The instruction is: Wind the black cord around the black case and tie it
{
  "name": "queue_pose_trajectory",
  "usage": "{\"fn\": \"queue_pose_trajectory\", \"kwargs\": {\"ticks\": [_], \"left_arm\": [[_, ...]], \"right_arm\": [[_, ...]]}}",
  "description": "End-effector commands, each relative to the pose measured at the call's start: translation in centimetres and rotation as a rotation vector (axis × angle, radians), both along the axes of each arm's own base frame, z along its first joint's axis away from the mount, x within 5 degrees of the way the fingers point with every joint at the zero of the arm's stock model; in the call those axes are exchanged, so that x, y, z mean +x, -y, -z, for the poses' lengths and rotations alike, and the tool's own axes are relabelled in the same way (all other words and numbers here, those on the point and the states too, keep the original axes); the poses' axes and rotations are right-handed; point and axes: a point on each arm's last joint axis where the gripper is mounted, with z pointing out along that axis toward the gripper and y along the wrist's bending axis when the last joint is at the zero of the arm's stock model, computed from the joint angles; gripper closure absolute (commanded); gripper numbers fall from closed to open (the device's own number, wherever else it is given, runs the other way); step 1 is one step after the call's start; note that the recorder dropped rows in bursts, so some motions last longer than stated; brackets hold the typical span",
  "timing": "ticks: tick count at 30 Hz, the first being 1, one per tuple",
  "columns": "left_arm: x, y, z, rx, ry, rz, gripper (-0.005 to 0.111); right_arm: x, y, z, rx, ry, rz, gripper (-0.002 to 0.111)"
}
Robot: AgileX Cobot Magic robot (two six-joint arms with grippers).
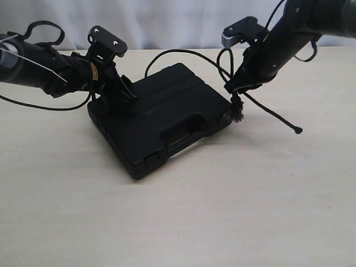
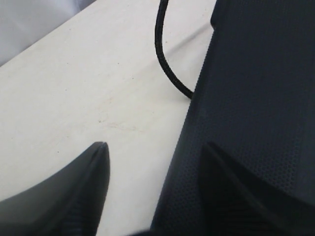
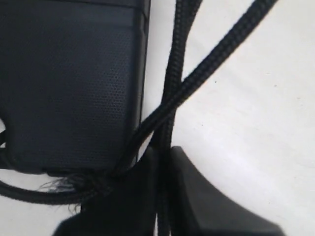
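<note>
The right claw (image 1: 238, 89) pinched the limp braided black cord (image 3: 216, 57) by its frayed knot, a likely non-slip hold. The spread left claw (image 2: 153, 147) straddled the rigid black case (image 1: 167, 105), which lay flat on the table (image 1: 250, 194).

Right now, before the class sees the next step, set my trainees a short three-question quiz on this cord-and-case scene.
1. True or false: the cord is already tied around the case.
2. Fill in: the left claw is down at one corner of the ____.
3. Which claw pinches the cord? A. left claw; B. right claw; C. neither.

Key: 1 false; 2 case; 3 B.
</note>
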Motion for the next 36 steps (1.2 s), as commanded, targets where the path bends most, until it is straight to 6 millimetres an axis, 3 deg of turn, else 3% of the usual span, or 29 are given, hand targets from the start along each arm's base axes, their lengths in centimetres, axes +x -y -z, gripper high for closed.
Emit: {"fn": "queue_pose_trajectory", "kwargs": {"ticks": [1, 13, 22, 29, 32, 36], "left_arm": [[-1.0, -0.4, 2.7, 0.064, -0.129, -0.015, 0.053], [-1.0, -0.4, 2.7, 0.067, -0.132, -0.015, 0.053], [-1.0, -0.5, 2.7, 0.096, -0.132, 0.009, 0.053], [-1.0, -0.5, 2.7, 0.099, -0.136, 0.008, 0.053], [-1.0, -0.5, 2.7, 0.099, -0.136, 0.008, 0.053], [-1.0, -0.5, 2.7, 0.099, -0.136, 0.008, 0.053]], "right_arm": [[-1.9, 0.4, -2.0, 0.000, 0.007, 0.005, 0.104], [-9.3, 1.8, -4.3, -0.031, 0.017, -0.068, 0.104], [-15.0, 2.8, -7.8, -0.063, 0.057, -0.193, 0.104], [-17.7, 1.5, -11.0, -0.017, 0.160, -0.195, 0.104], [-17.4, 1.4, -10.1, 0.032, 0.114, -0.070, 0.104], [-15.4, 1.7, -6.4, 0.002, -0.017, 0.127, 0.100]]}}
